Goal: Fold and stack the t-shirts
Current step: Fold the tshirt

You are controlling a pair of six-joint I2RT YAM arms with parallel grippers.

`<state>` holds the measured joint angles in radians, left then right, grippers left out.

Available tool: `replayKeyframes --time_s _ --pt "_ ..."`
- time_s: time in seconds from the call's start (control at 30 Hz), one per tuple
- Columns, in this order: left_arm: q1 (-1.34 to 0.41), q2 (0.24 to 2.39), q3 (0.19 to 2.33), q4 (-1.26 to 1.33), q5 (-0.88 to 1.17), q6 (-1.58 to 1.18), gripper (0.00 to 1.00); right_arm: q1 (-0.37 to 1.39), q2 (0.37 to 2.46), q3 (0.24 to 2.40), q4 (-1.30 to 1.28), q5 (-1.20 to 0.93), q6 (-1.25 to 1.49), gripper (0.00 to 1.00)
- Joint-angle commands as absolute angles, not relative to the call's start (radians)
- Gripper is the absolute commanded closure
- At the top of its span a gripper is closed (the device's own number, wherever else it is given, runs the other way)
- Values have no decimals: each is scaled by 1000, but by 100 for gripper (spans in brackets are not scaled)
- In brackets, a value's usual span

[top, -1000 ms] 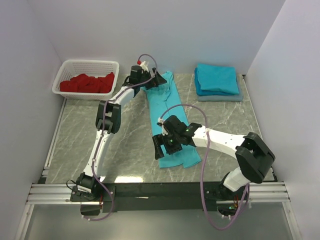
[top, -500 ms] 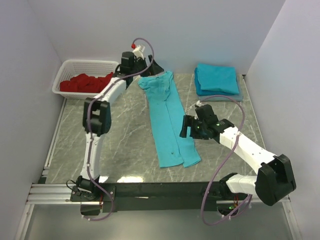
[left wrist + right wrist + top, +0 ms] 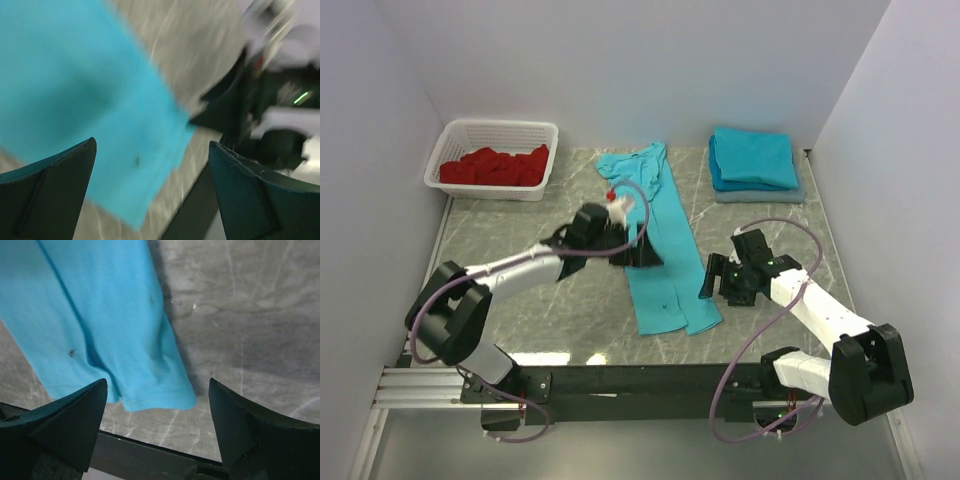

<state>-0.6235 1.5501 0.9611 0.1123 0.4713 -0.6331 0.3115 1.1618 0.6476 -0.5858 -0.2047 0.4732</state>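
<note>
Near the worktop's middle, the left gripper [image 3: 640,252] hovers over the lengthwise-folded t-shirt [image 3: 665,205], jaws spread wide and empty. The shirt runs from the far edge toward the near edge. Beside its near hem the right gripper [image 3: 712,284] is equally wide and empty, probably placed for the crosswise fold. A finished stack [image 3: 752,160] occupies the far right corner.

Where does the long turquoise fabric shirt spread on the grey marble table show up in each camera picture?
Top external: the turquoise shirt runs from the far centre toward the near edge.
Left wrist: blurred, it fills the upper left.
Right wrist: its near end covers the upper left.
Shared landmark: the grey marble table, bare beside the shirt's near end in all three views.
</note>
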Motion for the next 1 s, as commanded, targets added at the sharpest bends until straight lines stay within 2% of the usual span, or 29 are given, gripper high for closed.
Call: replayKeyframes --time_s 0.0,0.1,0.23,0.27,0.5,0.63,0.73,0.77,0.83,0.9,0.93,0.97 --pt "-664 1424 792 45 339 -731 1 281 1140 611 -598 -236 468 14" --pt "-762 1349 680 20 302 -816 1 270 1161 582 -577 -288 491 21" --pt "-845 1313 591 9 285 -920 1 267 1158 546 -566 -287 514 26" --pt "-857 1313 575 17 284 -957 2 267 1155 546 -566 -267 525 30" --pt "-928 1400 575 63 241 -1019 14 264 1164 532 -568 -242 546 47" --pt "-948 1471 603 54 233 -1022 26 264 1167 526 -563 -233 552 51" --pt "-951 1494 614 41 233 -1025 36 264 1169 523 -561 -224 554 58" --pt "-953 1502 618 37 227 -1023 45 264 1173 522 -561 -225 554 59" --pt "-960 1506 630 8 212 -1026 50 264 1184 519 -555 -229 554 60" --pt "-965 1508 638 -32 183 -1028 59 262 1189 509 -548 -242 554 63" --pt "-968 1509 640 -38 180 -1029 62 262 1187 506 -542 -244 555 66" --pt "-971 1509 641 -43 179 -1032 72 264 1187 503 -541 -242 558 72"
